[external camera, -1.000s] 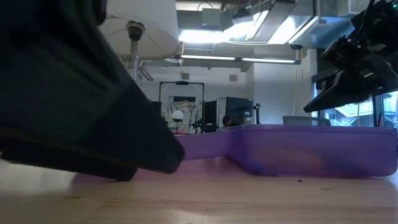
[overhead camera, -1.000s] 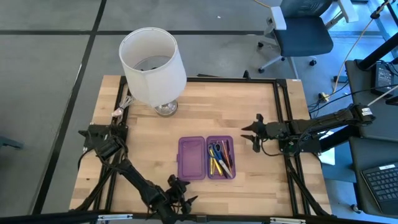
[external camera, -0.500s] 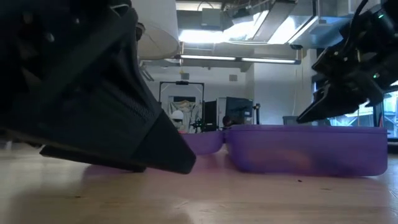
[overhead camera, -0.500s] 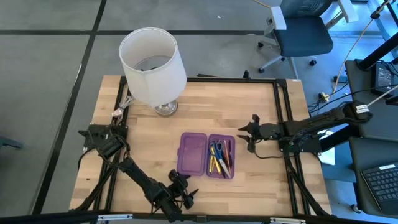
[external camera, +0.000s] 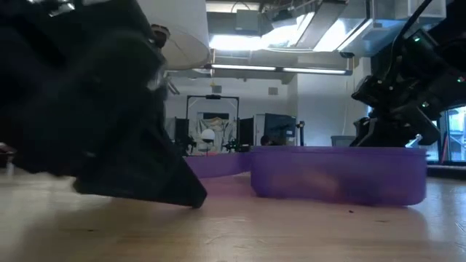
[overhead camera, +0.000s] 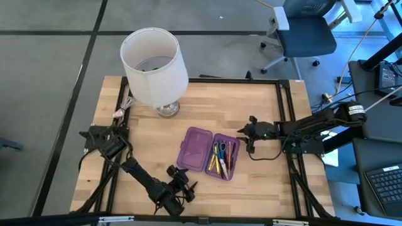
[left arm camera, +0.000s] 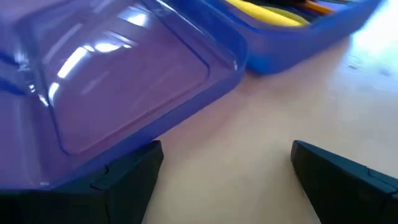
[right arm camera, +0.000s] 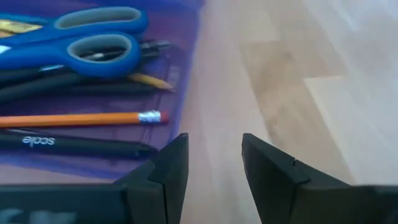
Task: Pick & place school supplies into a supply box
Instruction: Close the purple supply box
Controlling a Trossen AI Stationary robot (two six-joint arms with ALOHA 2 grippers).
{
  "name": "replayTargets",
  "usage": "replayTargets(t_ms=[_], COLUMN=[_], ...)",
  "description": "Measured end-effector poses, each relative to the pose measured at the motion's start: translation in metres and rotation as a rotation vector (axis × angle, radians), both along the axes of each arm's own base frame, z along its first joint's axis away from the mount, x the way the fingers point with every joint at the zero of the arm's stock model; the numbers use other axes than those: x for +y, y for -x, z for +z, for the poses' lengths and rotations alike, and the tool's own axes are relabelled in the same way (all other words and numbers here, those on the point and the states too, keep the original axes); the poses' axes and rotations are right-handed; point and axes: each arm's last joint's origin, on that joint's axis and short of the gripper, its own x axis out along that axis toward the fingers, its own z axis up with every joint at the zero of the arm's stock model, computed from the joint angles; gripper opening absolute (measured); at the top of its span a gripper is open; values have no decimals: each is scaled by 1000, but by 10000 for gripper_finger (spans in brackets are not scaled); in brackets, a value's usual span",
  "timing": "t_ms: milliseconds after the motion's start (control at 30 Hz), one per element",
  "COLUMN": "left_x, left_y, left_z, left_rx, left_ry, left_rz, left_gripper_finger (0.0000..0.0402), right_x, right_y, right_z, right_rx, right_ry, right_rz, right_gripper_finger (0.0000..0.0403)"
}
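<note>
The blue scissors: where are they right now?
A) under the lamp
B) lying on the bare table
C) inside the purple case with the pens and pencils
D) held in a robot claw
C: the blue scissors lie in the filled half of the purple case, beside an orange pencil and black pens, with no gripper holding them.

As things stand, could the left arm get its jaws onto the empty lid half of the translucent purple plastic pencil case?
Probably yes. The left gripper sits low with jaws open, right by the empty lid half of the translucent purple plastic pencil case, and only bare wooden table shows between them.
</note>
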Motion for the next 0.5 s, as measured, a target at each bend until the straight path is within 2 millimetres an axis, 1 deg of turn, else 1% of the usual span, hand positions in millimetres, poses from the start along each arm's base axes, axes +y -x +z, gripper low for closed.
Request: replayTargets(t_ms=[133, 267, 500], left_x=[13, 25, 37], left_y=[-6, -13, -21], left_z=[-1, -1, 0], left_rx=[7, 20, 70], left_ry=[-24, -48, -96], left_rz=[46, 80, 74], left_gripper_finger=[353, 352, 352], right_x=[2, 4, 12], right_y=[-6, -7, -6], right_z=[-1, -4, -4], right_rx=[16, 38, 52], right_ry=[-46, -102, -247], right_rz=[62, 128, 235], right_gripper_finger=[154, 154, 154])
